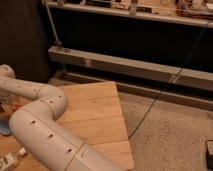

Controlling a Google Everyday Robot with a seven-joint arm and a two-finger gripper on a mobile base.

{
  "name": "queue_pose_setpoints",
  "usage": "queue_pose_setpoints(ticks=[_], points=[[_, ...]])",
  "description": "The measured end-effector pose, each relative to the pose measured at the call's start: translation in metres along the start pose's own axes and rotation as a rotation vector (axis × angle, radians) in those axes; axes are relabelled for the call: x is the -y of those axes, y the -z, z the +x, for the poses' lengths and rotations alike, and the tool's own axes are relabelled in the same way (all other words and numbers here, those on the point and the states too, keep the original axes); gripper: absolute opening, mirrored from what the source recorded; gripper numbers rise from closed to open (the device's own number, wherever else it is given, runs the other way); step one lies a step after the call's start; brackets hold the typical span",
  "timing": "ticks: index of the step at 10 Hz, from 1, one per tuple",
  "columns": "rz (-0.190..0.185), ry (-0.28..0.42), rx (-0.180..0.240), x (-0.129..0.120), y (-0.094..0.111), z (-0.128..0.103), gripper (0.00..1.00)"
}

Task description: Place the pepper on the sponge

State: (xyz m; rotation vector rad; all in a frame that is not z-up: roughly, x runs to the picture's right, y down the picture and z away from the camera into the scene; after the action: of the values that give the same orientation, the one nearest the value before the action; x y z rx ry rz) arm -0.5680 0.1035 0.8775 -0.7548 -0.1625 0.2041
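The pepper is partly in view at the left edge, and I cannot make out a sponge. My white arm (pixel 45 125) fills the lower left. It bends at an elbow (pixel 52 102) over the wooden table (pixel 95 112) and reaches to the left edge of the camera view. The gripper is at that edge and mostly hidden. A blue object (pixel 4 128) peeks out at the left edge beside the arm, mostly hidden; what it is I cannot tell.
A small white item (pixel 10 160) lies on the table at the bottom left. The table's right edge drops to a speckled floor (pixel 170 135) crossed by a dark cable (pixel 155 102). A metal rail (pixel 130 67) and dark shelving stand behind.
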Motion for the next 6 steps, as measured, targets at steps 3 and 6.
queue_pose_setpoints(ticks=[3, 6], points=[[-0.002, 0.011, -0.018, 0.001, -0.010, 0.000, 0.65], [-0.002, 0.019, -0.034, 0.002, -0.018, 0.002, 0.65]])
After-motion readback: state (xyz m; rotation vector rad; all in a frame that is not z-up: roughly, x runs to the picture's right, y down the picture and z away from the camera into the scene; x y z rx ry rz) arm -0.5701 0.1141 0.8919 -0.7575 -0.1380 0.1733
